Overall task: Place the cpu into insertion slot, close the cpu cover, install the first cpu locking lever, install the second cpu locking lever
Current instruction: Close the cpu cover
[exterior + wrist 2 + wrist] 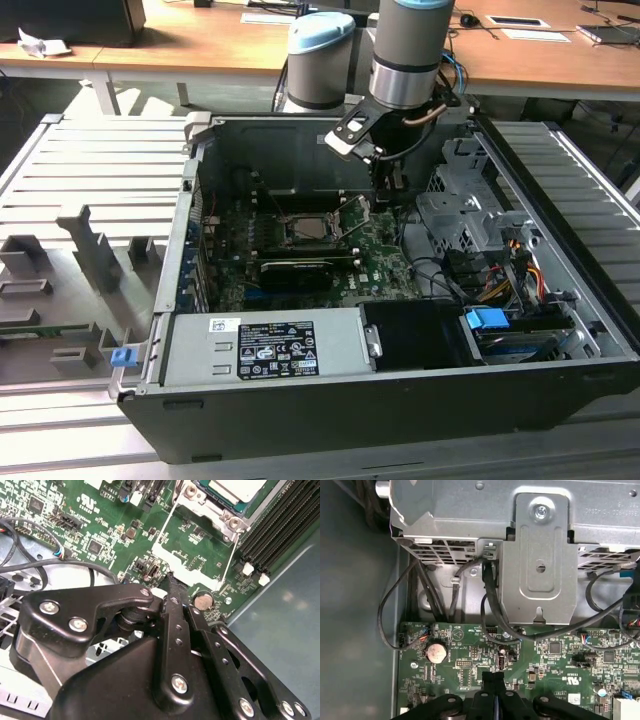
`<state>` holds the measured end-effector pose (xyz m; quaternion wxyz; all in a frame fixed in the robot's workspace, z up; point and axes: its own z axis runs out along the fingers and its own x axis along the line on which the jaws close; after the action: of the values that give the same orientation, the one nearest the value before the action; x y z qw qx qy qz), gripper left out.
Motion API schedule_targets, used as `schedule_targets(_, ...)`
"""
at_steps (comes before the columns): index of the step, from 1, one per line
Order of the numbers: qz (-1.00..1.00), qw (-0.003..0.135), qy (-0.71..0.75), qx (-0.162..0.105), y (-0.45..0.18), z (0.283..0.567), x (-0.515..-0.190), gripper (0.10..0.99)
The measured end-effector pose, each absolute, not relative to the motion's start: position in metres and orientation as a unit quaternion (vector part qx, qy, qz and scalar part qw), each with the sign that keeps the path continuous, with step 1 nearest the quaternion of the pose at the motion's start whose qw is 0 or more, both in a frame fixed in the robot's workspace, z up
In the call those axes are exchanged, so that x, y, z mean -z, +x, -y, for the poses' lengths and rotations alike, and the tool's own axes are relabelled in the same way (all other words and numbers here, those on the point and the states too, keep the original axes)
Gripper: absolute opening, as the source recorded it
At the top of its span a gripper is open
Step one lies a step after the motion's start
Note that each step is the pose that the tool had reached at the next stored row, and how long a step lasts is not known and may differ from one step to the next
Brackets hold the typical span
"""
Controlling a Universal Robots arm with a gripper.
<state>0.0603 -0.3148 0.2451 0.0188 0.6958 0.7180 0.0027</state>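
Exterior view, left to right:
- Grey bench [90, 150] carrying the open computer case [300, 440].
- Inside the case, the cpu [308, 227] sits in the insertion slot [288, 240], silver face up.
- The cpu cover [197, 500] still stands open beside the chip. Cannot tell whether either lever is latched.
- The end effector [388, 185] hangs just to the exterior view's right of the slot, low over the green board [385, 265] and apart from the cover. Its fingers [487, 680] are pressed together with nothing between them.
- A coin battery [202, 601] lies beside the tips, with the drive cage [455, 215] further right.

Judgement: cover-closing stage. Closed tips suit pushing the cover. Bear on the cover's free edge, push it over and down onto the chip, and keep off the battery and the cables [490, 610].
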Motion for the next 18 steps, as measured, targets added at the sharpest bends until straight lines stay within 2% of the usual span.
schedule_targets(18, -0.718, 0.019, 0.696, -0.003, 0.0571, 0.3149, -0.2452, 0.106)
